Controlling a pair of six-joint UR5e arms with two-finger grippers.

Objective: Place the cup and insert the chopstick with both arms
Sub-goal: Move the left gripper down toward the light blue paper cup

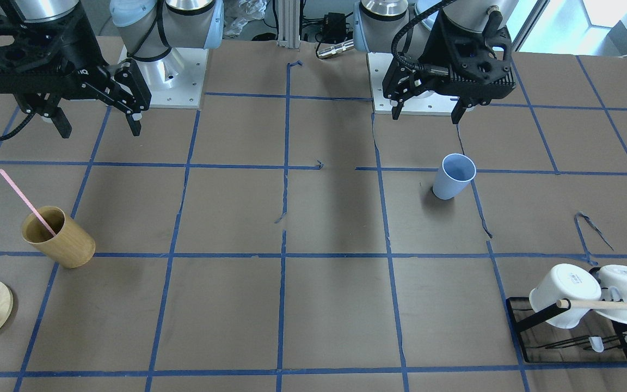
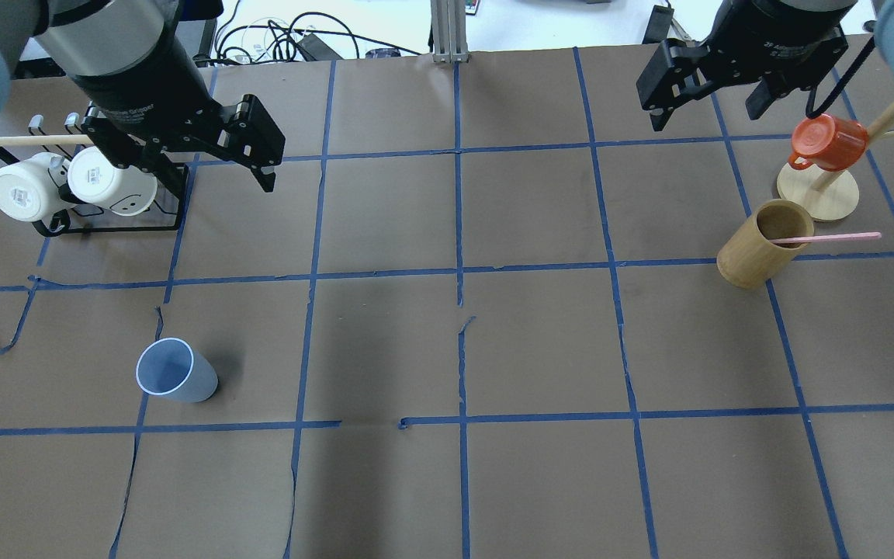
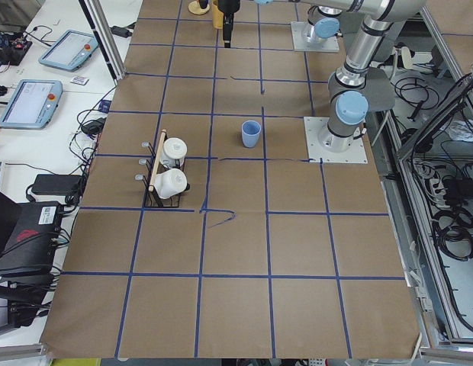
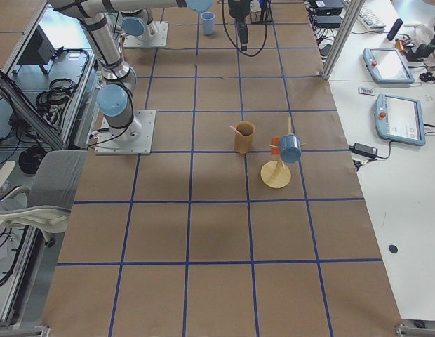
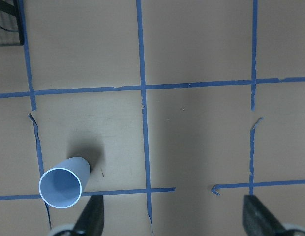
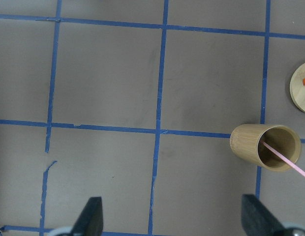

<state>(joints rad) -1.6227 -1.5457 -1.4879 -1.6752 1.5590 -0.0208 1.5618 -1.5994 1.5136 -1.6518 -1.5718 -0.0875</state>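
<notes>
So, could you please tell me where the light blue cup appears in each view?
Front-facing: light blue cup, right of centre.
Overhead: lower left.
Exterior left: centre, upper half.
Exterior right: top edge, far end.
Left wrist: lower left.
Right wrist: not in it.
Landmark: the mug rack, at the cup's end of the table.

Seen from my remote console: the cup [image 2: 177,371] stands on the table's [image 2: 540,349] left half, nearer the robot than the mug rack [image 2: 117,228], which holds two mugs [image 2: 28,190] by the left edge. On the right half, the chopstick [image 2: 843,237] leans in the wooden holder [image 2: 746,260], just before the mug tree [image 2: 827,203] bearing a mug [image 2: 827,144].
</notes>
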